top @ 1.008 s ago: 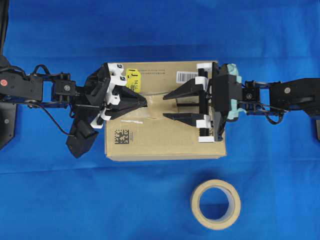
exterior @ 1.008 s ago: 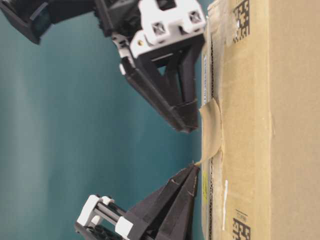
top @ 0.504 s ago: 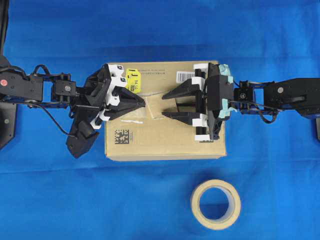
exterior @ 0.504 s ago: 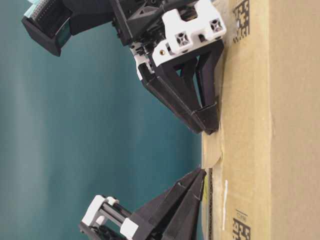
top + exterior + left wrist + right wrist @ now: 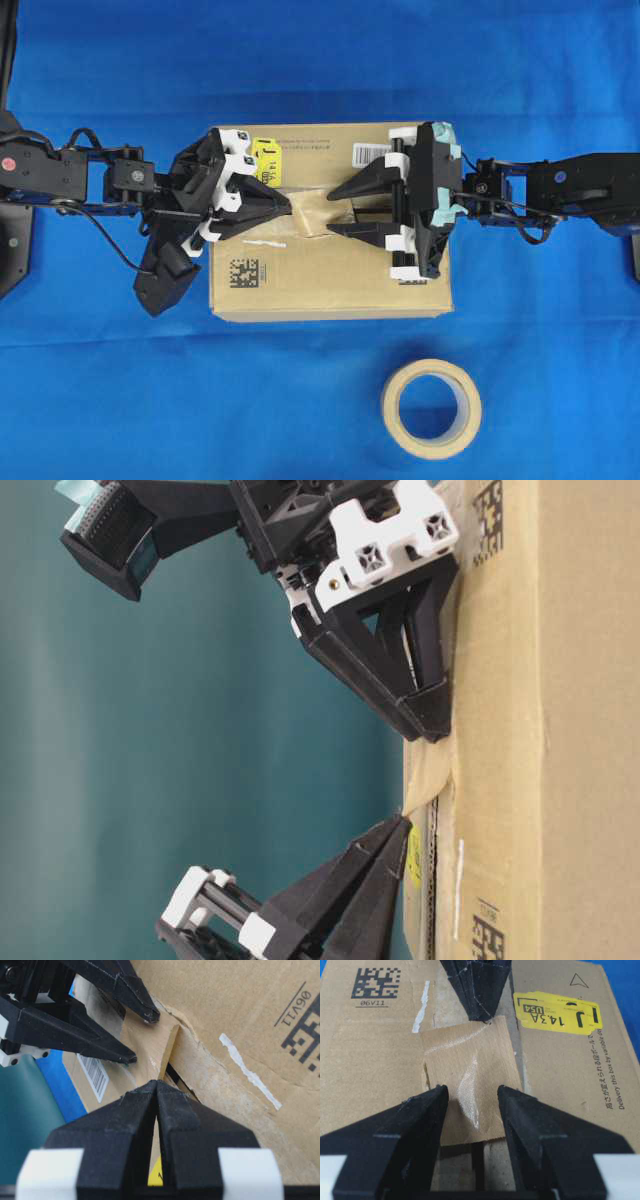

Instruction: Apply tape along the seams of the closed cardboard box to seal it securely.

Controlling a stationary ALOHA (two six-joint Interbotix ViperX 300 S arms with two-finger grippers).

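A: Overhead view, status?
B: The cardboard box (image 5: 330, 220) sits mid-table on the blue cloth (image 5: 320, 60), with a tape roll (image 5: 431, 408) lying apart below it. The left gripper (image 5: 288, 207) reaches in from the left, jaws pressed together. The right gripper (image 5: 335, 211) reaches in from the right, jaws spread wide. The tape (image 5: 312, 212) lies between the two tips, over the seams (image 5: 370, 206) line.

A: Table-level view?
B: The picture is turned sideways. The right gripper's fingertips (image 5: 432, 720) press one end of the tape onto the box top. The other end of the tape lifts off the cardboard toward the left gripper's tip.

A: Left wrist view?
B: The left gripper's jaws are closed on the near edge of the tape, which stands on edge. The right gripper's two tips rest apart on the far portion.

A: Right wrist view?
B: The right gripper's jaws are wide apart, gripping nothing, tips planted on the tape. The yellow sticker (image 5: 560, 1012) is beside it
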